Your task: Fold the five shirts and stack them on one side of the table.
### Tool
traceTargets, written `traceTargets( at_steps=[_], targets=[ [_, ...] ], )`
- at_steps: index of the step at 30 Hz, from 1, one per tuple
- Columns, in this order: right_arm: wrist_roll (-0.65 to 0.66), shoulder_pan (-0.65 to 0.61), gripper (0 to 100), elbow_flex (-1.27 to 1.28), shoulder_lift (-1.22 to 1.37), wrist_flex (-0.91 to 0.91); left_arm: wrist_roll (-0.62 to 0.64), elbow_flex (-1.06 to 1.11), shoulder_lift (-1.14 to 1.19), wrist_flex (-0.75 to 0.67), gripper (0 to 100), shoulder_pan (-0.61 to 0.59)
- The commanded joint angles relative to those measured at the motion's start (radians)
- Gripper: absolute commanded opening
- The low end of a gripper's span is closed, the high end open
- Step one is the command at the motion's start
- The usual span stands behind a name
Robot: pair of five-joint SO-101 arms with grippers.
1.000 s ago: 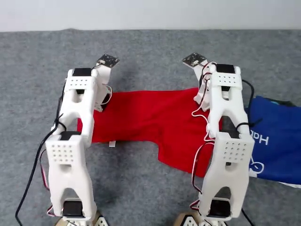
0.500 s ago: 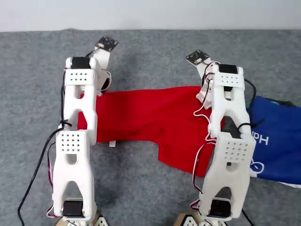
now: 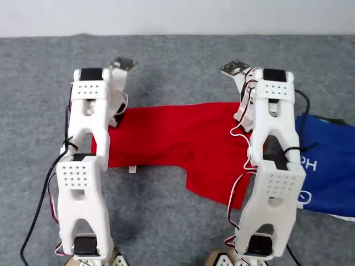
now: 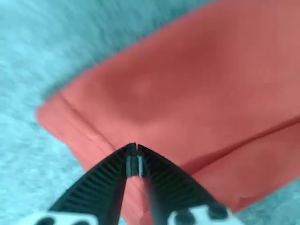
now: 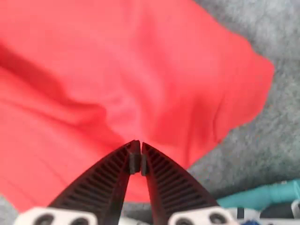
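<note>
Left end effector [image 4: 132,161] is pressed together just above the edge of the red shirt [image 4: 187,93], beside a corner, not pinching it. Over the last second this arm straightened; its wrist swung out, then settled back. Between the two end effectors the shirt lies flat on the counter [image 3: 166,66], hardly shifted. The right end effector [image 5: 136,159] is closed too, with no cloth between its tips; that arm edged rightward. Just past it lies a blue shirt [image 3: 327,166]. Both grippers look empty, so they will probably open before any fold.
</note>
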Motion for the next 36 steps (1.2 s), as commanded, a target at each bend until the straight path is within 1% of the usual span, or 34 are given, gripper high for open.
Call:
traceTargets(
  at_steps=[1,6,15,20,23,27,31,34,36],
  targets=[
    [-0.012,0.004,0.9,-0.058,-0.11,0.047,-0.006,0.038,-0.04,-0.104,0,-0.023],
    [-0.012,-0.01,0.9,-0.058,-0.163,0.102,-0.008,-0.035,0.06,-0.176,0,-0.017],
    [-0.012,-0.028,0.9,-0.058,-0.242,0.116,-0.008,-0.433,0.245,-0.163,0,-0.023],
    [-0.012,-0.024,0.9,-0.058,-0.243,0.122,-0.008,-0.591,0.327,-0.152,0,-0.023],
    [-0.012,-0.031,0.9,-0.06,-0.245,0.151,-0.008,-0.687,0.33,-0.074,0,-0.02],
    [-0.012,-0.062,0.9,-0.06,-0.246,0.186,-0.005,-0.851,0.33,0.087,0,-0.023],
    [-0.057,-0.107,0.9,-0.06,-0.249,0.186,0.0,-0.843,0.262,0.084,0,-0.101],
    [-0.066,-0.153,0.9,-0.06,-0.268,0.185,0.002,-0.748,0.15,0.084,0,-0.176],
    [-0.066,-0.183,0.9,-0.06,-0.274,0.183,0.002,-0.641,0.051,0.084,0,-0.227]
  ],
)
